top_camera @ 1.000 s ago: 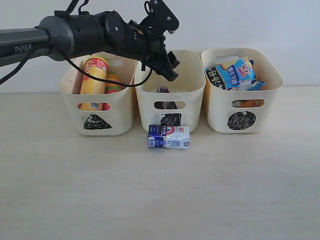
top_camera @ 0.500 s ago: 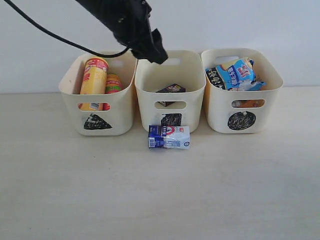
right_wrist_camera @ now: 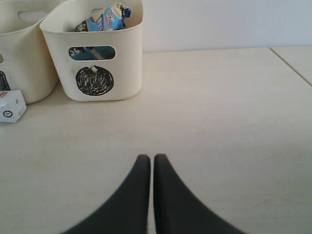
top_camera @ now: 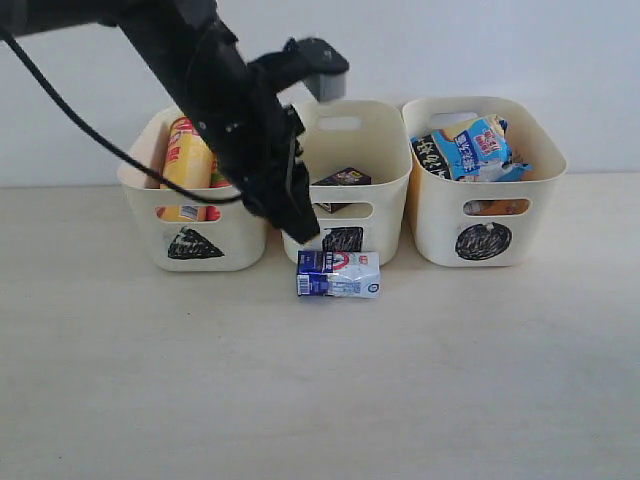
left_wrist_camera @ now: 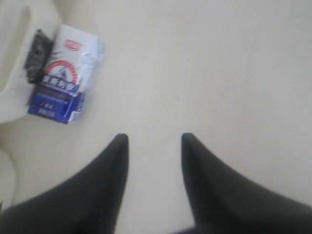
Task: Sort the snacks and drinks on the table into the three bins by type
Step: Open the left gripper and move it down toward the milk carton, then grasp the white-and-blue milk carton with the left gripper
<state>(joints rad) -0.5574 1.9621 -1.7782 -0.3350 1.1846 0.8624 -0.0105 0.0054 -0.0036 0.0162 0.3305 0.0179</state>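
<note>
A blue-and-white drink carton [top_camera: 338, 274] lies flat on the table in front of the middle bin [top_camera: 375, 150], the one with the square mark. My left gripper [top_camera: 305, 233] hangs just left of and well above it. In the left wrist view the carton [left_wrist_camera: 66, 73] lies ahead and to one side of the left gripper [left_wrist_camera: 154, 139], which is open and empty. A dark purple carton [top_camera: 342, 178] rests inside the middle bin. The yellow tube [top_camera: 185, 160] stands in the triangle bin [top_camera: 190, 235]. Bags [top_camera: 478, 145] fill the circle bin [top_camera: 520, 215]. My right gripper [right_wrist_camera: 147, 158] is shut and empty over bare table.
The left arm [top_camera: 225, 95] crosses in front of the triangle bin and the middle bin's left wall. In the right wrist view, the circle bin [right_wrist_camera: 122, 58] stands ahead, with the carton's corner [right_wrist_camera: 10, 106] beside it. A table seam [right_wrist_camera: 292, 63] runs off to one side.
My left arm has swung from above the middle bin out to its front, well above the blue-and-white carton. The purple carton still lies in the middle bin.
</note>
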